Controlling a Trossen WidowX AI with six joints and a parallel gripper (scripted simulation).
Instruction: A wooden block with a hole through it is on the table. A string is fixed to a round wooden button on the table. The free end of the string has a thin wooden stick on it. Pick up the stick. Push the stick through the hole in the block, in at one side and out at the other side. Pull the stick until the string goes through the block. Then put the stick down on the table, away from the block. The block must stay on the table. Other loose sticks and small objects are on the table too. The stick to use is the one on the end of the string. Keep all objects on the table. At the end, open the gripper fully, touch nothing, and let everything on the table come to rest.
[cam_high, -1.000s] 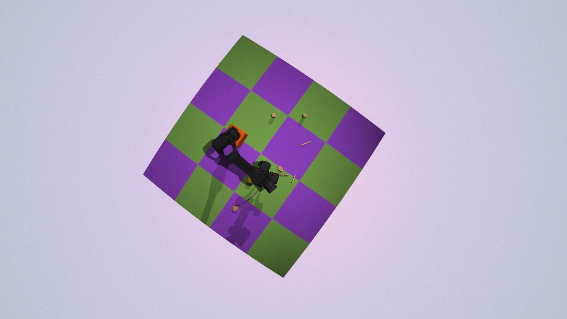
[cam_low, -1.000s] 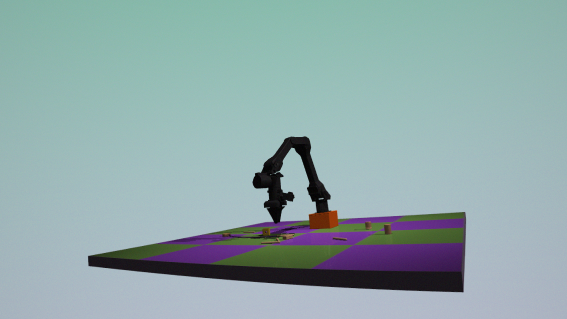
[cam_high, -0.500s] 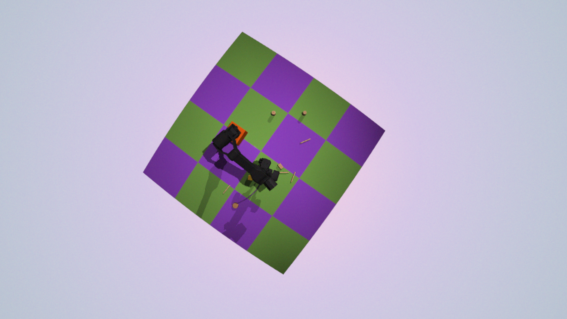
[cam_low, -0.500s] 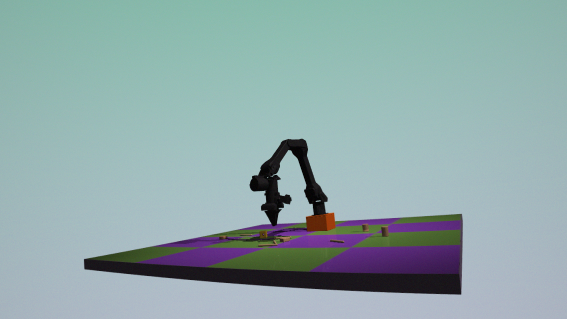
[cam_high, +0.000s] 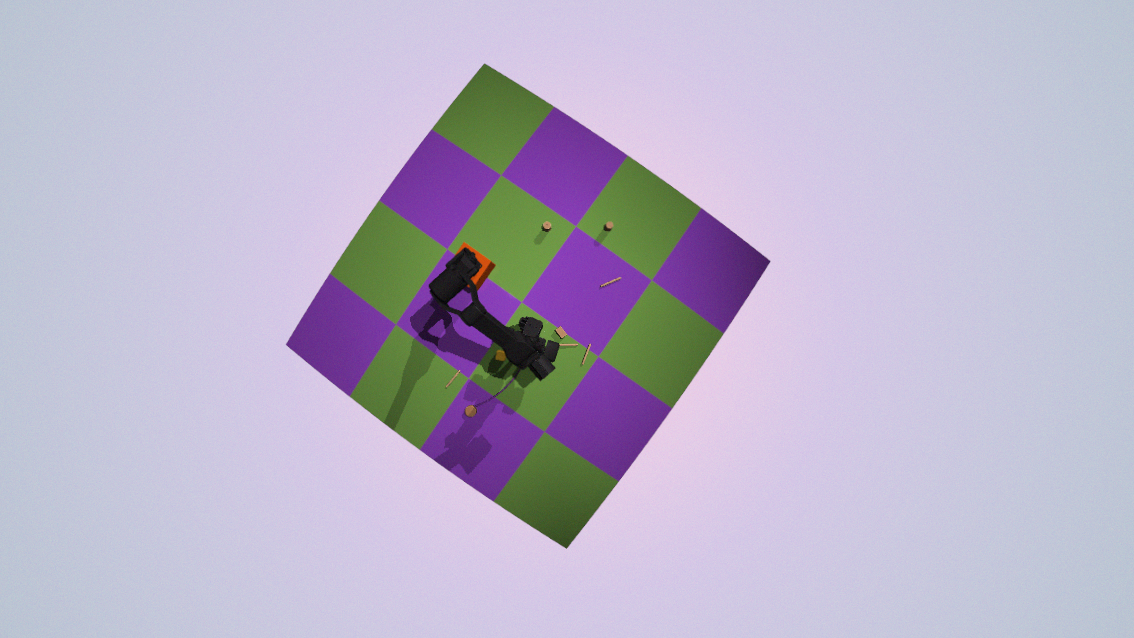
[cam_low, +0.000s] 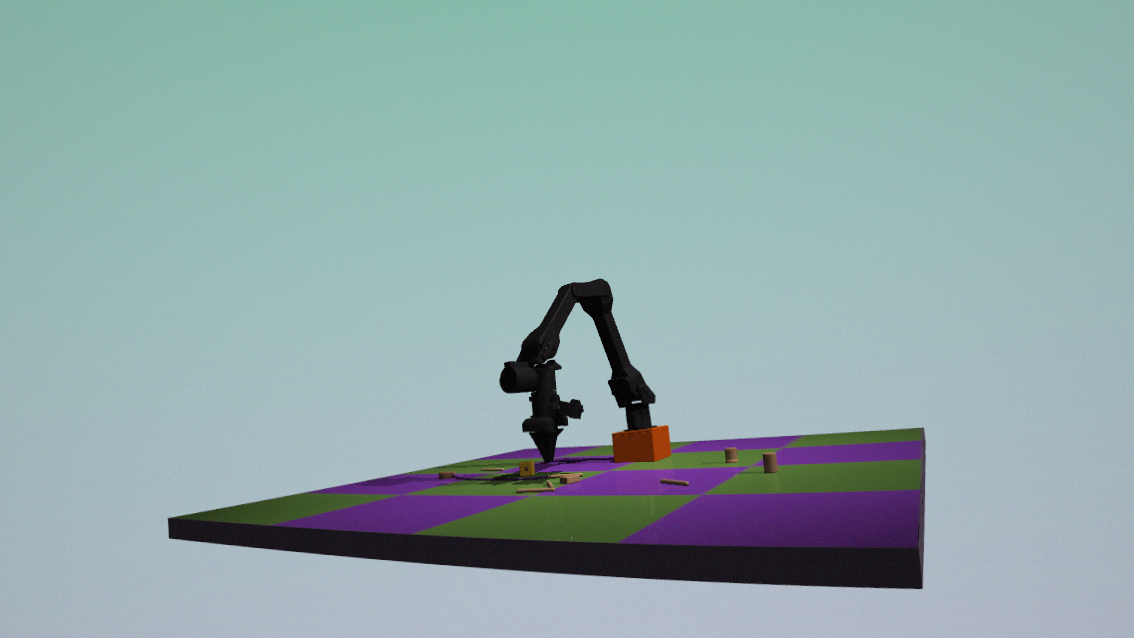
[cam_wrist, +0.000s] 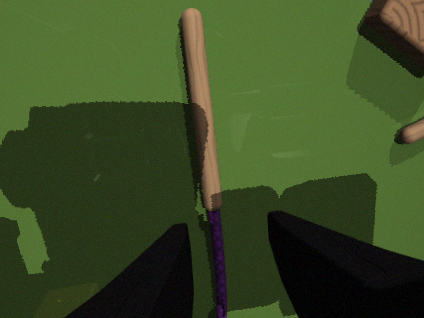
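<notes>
From the top, the arm reaches over a green square, the round wooden button (cam_high: 470, 410) down on purple. Side on, the gripper (cam_low: 545, 455) points straight down near the holed block (cam_low: 526, 467). At the wrist, the stick (cam_wrist: 202, 107) lies flat on green; partly closed jaws straddle only the purple string (cam_wrist: 218, 267), gripping nothing.

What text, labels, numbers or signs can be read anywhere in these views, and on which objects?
None: no view shows any text.
The square-faced wooden block carries only curved grain lines, not letters.
The orange box-shaped base, thin wooden stick and purple string are unmarked.
</notes>
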